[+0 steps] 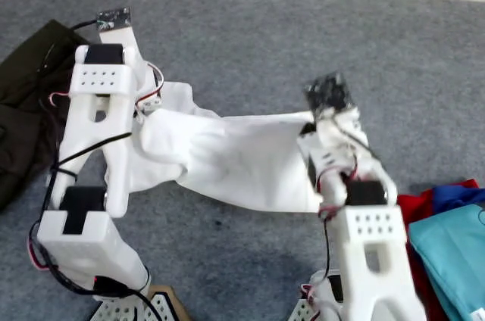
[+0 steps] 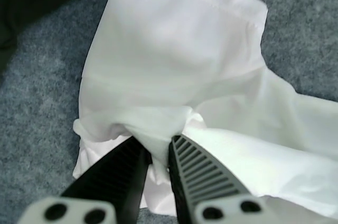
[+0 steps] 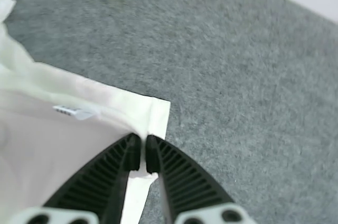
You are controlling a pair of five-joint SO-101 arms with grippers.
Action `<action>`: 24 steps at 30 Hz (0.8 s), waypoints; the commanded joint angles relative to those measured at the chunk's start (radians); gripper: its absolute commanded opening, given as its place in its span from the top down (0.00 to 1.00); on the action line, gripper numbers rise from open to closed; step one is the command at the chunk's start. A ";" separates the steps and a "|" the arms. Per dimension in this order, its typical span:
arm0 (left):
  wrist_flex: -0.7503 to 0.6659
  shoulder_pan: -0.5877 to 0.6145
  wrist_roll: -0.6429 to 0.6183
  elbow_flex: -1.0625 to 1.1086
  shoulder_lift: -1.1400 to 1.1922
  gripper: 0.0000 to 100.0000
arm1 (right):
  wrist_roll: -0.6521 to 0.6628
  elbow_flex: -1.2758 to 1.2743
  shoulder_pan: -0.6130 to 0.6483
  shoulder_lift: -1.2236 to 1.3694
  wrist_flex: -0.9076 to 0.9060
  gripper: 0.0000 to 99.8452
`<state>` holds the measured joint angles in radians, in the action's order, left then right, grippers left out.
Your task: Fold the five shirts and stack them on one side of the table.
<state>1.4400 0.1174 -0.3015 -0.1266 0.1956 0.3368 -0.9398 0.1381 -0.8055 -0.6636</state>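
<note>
Beside the white shirt [image 1: 235, 158] lies dark clothing [image 1: 23, 101].

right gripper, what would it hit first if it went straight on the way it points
The right gripper meets the white shirt hem pinched in its jaws first; beyond that, probably the grey table cover, depth unclear.

The two arms are built of white moulded plastic shells [image 1: 114, 162], each pierced by rows of small round holes, with black servo blocks [image 1: 82, 204] set between them. Thin black, red and white cables [image 1: 51, 183] are routed alongside. Black ribbed fingers [image 2: 198, 171] are mounted on white bases with dark screw holes [image 2: 211, 212].
</note>
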 commanded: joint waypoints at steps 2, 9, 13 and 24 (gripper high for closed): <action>-0.006 0.013 0.003 -0.094 0.036 0.99 | -0.069 0.183 -0.019 0.199 0.018 0.99; -0.006 0.013 0.003 -0.171 0.130 0.99 | -0.138 0.349 -0.016 0.472 0.022 0.99; -0.006 0.016 0.006 -0.239 0.217 0.99 | -0.140 0.420 -0.019 0.610 0.024 0.99; 0.052 0.036 0.005 -0.472 0.361 0.68 | -0.097 0.467 -0.016 0.739 0.137 0.80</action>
<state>1.4400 0.1250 -0.2984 -0.5086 0.5608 0.2232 -0.5271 0.1320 -0.0522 -0.5455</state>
